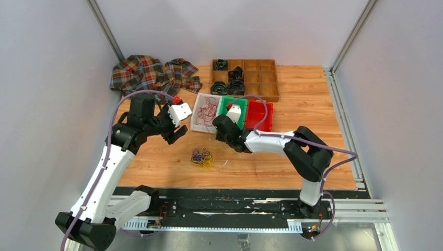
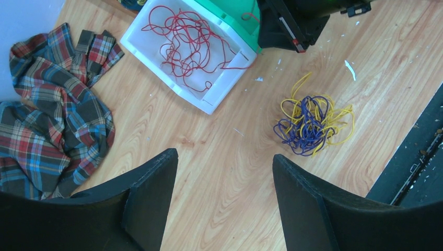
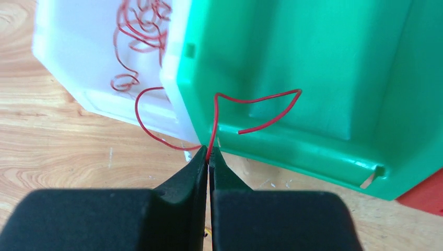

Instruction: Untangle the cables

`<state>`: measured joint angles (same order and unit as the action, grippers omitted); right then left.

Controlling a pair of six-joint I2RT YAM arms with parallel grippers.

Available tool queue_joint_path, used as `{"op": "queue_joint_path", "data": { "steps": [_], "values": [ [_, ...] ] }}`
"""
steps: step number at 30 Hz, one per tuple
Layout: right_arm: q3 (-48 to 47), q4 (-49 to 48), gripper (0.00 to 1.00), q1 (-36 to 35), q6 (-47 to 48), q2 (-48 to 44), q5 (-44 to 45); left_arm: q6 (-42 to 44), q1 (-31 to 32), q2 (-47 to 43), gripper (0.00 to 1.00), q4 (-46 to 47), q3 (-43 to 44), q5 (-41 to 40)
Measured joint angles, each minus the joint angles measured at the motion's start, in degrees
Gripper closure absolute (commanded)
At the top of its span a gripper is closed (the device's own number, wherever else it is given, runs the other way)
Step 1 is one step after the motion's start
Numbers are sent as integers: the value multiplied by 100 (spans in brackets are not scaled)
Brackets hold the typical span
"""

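Cables point(image 1: 201, 157) look thin, limp and snag-prone: red strands point(image 2: 193, 44) fill the white plastic tray point(image 2: 206, 107), and a yellow-and-purple knot point(image 2: 312, 125) lies on the wooden bench point(image 2: 219, 141). Right jaws pinch one red strand point(image 3: 214, 123) at the lip of the green plastic bin point(image 3: 313, 52), left jaws stand spread; grip near free ends.

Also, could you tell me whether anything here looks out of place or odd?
One thin red cable strays: pinched in the right gripper, it trails out of the white plastic tray and its loose end lies in the green plastic bin. White scraps litter the wooden table.
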<state>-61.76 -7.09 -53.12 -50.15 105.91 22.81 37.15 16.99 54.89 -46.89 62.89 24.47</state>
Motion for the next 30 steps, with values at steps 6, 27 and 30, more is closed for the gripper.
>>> {"op": "queue_joint_path", "data": {
  "steps": [6, 27, 30],
  "values": [
    [-155, -168, 100, 0, 658, -400, 284, 2, 0, -4, 28, -2, 0, 4],
    [-3366, 992, 99, 396, 2503, 1390, -1108, 68, -44, -31, 29, -66, 2, 85],
    [-3366, 1443, 99, 546, 2465, 1652, -1237, 85, -44, -31, 29, -98, 2, 90]
  ]
}}
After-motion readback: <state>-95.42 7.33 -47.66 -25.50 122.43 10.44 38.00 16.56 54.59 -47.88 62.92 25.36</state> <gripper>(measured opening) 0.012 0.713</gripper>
